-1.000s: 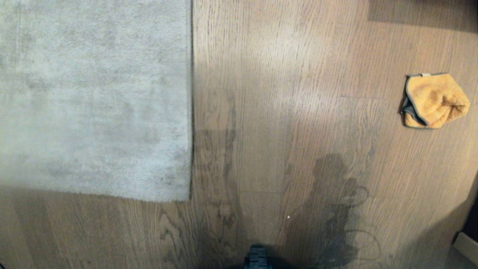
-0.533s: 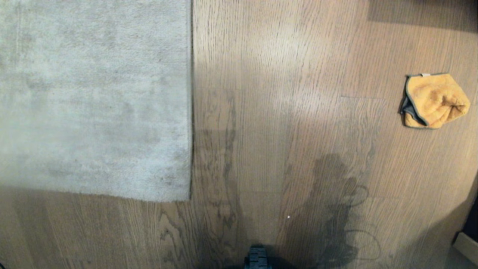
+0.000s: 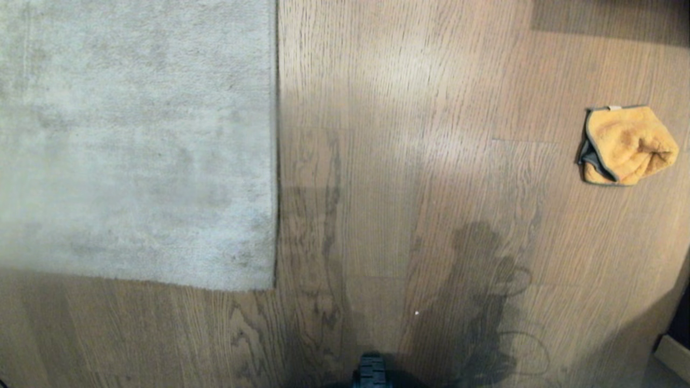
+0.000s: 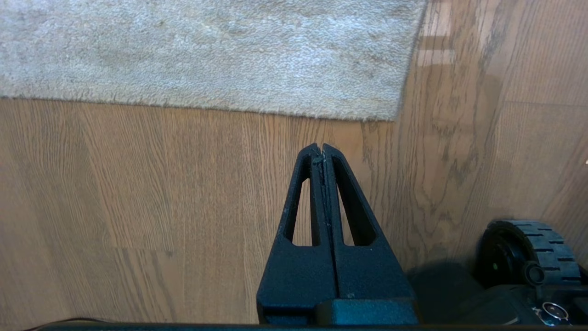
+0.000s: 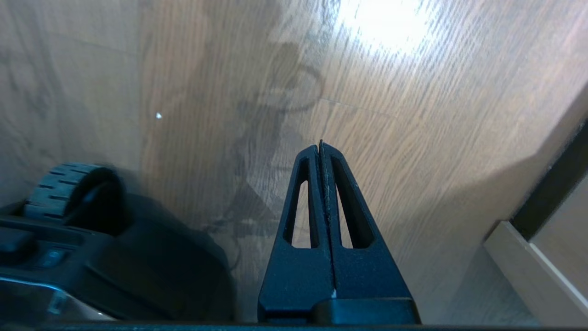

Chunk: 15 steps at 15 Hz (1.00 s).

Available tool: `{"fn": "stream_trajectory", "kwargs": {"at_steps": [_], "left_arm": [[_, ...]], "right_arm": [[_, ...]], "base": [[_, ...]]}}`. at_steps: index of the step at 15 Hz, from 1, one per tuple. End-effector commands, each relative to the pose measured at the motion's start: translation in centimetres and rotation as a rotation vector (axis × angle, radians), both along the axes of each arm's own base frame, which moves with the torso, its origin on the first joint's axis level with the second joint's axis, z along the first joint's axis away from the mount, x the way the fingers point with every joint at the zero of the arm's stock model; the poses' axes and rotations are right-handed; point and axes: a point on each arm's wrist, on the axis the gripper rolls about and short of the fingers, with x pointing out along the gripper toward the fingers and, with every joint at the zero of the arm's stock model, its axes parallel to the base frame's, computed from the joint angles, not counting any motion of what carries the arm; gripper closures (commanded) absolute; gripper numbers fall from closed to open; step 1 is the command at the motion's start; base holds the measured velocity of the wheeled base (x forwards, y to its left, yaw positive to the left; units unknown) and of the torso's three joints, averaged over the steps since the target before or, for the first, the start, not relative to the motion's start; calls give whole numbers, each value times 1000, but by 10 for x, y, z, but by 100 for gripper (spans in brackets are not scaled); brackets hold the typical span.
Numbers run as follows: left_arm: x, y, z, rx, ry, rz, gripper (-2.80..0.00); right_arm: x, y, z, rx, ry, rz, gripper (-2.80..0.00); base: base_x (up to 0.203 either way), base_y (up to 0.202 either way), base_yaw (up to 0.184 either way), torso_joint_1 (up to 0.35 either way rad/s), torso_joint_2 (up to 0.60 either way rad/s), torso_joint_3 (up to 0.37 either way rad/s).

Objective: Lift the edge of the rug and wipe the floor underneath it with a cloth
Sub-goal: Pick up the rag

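Note:
A pale grey rug lies flat on the wood-plank floor at the left, its straight rug edge running down to a near corner. A crumpled mustard-orange cloth with dark trim rests on the floor at the far right. Neither arm shows in the head view. My left gripper is shut and empty, above bare floor a little short of the rug's near edge. My right gripper is shut and empty over bare floor; the cloth is out of its view.
My base's front wheel shows at the bottom centre, and again in both wrist views. A pale skirting or furniture edge and dark gap stand at the near right. My own shadow falls on the floor between rug and cloth.

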Motion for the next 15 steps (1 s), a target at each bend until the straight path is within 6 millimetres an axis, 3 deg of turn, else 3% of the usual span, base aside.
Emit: {"fn": "stream_trajectory", "kwargs": {"at_steps": [1, 8, 15], "left_arm": [[0, 0, 0, 0, 0, 1, 0], [0, 0, 0, 0, -1, 1, 0], [0, 0, 0, 0, -1, 1, 0]], "right_arm": [[4, 0, 8, 2, 37, 9, 0], [39, 1, 72, 113, 83, 55, 0], [127, 0, 105, 135, 184, -86, 0]], "base": [[0, 0, 0, 0, 0, 0], [0, 0, 0, 0, 0, 0], [0, 0, 0, 0, 0, 0]]}}
